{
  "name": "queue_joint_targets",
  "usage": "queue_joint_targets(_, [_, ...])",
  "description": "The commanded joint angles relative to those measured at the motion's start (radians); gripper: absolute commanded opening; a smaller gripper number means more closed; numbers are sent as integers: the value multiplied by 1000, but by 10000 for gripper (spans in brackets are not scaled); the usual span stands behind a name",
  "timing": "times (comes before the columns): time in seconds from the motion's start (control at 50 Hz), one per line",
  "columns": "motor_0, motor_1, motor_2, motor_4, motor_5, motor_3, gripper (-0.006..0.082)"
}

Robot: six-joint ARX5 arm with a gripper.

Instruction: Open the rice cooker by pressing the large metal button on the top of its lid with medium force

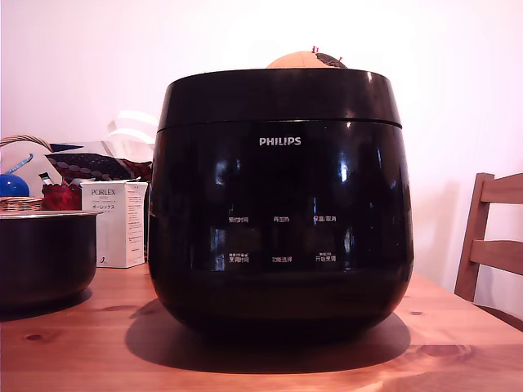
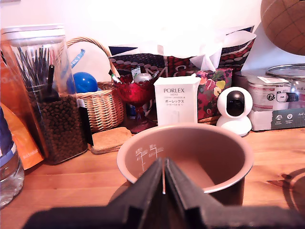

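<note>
Glossy black rice cooker (image 1: 278,204) — white "PHILIPS", lid (image 1: 278,98) down, "PORLEX" box (image 1: 118,222) beside

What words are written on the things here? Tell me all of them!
"PHILIPS": front of the black rice cooker.
"PORLEX": white box, with "MINI" beneath it in the wrist view.
Small white Chinese labels on the cooker: too small to read.
Marks inside the brown pot: too blurred.
</note>
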Motion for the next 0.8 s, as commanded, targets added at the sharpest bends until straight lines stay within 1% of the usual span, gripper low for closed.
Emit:
queue_joint_targets(0.0, [34,-14,-40,18,-68,-38,-9])
queue_joint_targets(0.04, [34,-14,-40,18,-68,-36,-9])
queue_joint_targets(0.06, [34,-14,-40,19,-87,-34,-9])
queue_joint_targets(0.4, [34,-14,-40,19,-84,7,-9])
queue_joint_targets(0.56, [34,-14,-40,56,-87,26,-11])
queue_joint_targets(0.7, [34,-14,-40,61,-95,103,-11])
queue_joint_targets(0.78, [34,-14,-37,72,-124,153,-16])
